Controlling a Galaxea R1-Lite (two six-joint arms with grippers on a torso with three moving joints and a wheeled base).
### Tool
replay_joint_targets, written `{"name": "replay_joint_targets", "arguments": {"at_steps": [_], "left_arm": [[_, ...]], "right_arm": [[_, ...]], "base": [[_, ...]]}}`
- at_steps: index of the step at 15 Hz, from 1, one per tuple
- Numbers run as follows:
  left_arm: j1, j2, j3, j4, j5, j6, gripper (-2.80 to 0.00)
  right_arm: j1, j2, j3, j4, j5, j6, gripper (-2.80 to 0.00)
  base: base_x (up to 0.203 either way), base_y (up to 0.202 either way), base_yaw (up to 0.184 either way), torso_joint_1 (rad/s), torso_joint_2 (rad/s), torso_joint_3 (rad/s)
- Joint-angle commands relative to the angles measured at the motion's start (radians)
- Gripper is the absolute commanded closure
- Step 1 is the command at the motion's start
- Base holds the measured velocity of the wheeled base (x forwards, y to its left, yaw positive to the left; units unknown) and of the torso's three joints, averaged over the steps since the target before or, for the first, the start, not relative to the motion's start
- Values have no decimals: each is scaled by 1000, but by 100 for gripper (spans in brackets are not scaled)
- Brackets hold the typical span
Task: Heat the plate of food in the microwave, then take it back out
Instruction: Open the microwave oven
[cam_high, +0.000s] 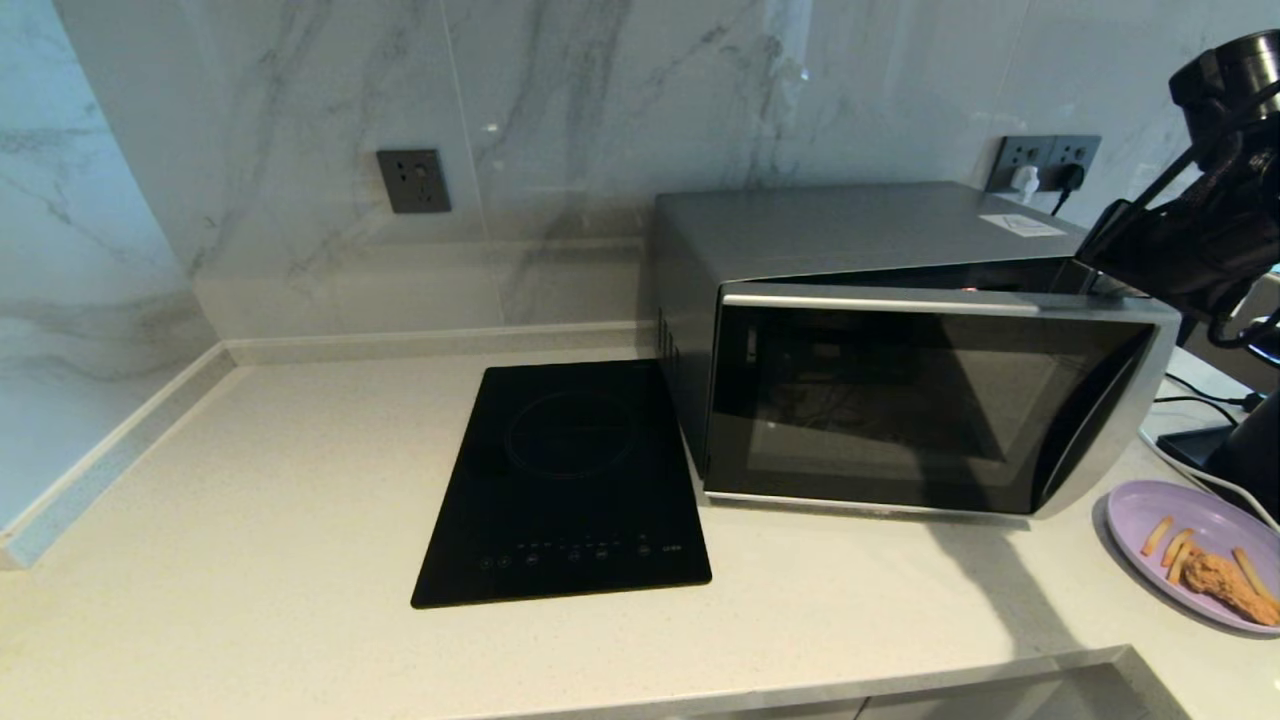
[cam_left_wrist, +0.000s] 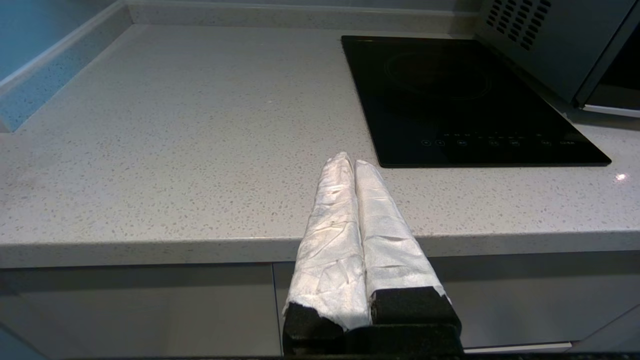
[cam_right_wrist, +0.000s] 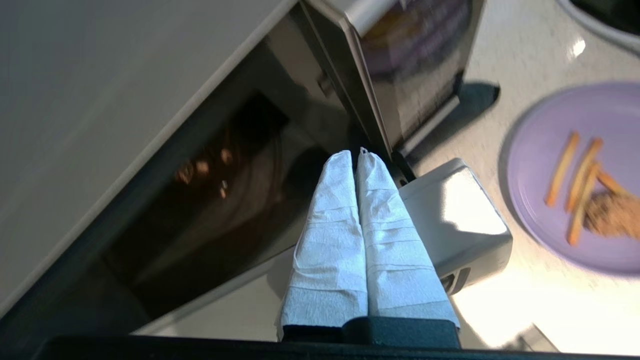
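Note:
The silver microwave (cam_high: 850, 230) stands on the counter at the right, its dark glass door (cam_high: 900, 400) swung ajar at the right-hand side. My right gripper (cam_high: 1095, 262) hangs at the door's top right corner. In the right wrist view it (cam_right_wrist: 352, 155) is shut and holds nothing, its white-wrapped tips in the gap between the door (cam_right_wrist: 415, 65) and the dark cavity (cam_right_wrist: 225, 190). The lilac plate of food (cam_high: 1195, 550) with fries and a fried chicken piece lies on the counter right of the microwave, also in the right wrist view (cam_right_wrist: 540, 165). My left gripper (cam_left_wrist: 350, 161) is shut and empty above the counter's front edge.
A flat black induction cooktop (cam_high: 565, 480) lies left of the microwave, also in the left wrist view (cam_left_wrist: 465, 100). Cables and a black device (cam_high: 1210, 450) sit behind the plate. Marble wall with sockets (cam_high: 413, 181) at the back. The counter's front edge (cam_high: 800, 690) runs close below.

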Motion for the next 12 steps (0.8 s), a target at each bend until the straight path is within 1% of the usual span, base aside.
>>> {"name": "replay_joint_targets", "arguments": {"at_steps": [1, 4, 7, 10, 12], "left_arm": [[0, 2, 0, -1, 0, -1, 0], [0, 2, 0, -1, 0, -1, 0], [0, 2, 0, -1, 0, -1, 0], [0, 2, 0, -1, 0, -1, 0], [0, 2, 0, -1, 0, -1, 0]], "right_arm": [[3, -75, 53, 27, 26, 5, 0], [14, -211, 174, 40, 73, 17, 0], [26, -374, 279, 118, 156, 19, 0], [29, -505, 314, 221, 228, 18, 0], [37, -541, 319, 277, 241, 18, 0]], "base": [[0, 0, 0, 0, 0, 0], [0, 0, 0, 0, 0, 0], [0, 0, 0, 0, 0, 0], [0, 0, 0, 0, 0, 0], [0, 0, 0, 0, 0, 0]]}}
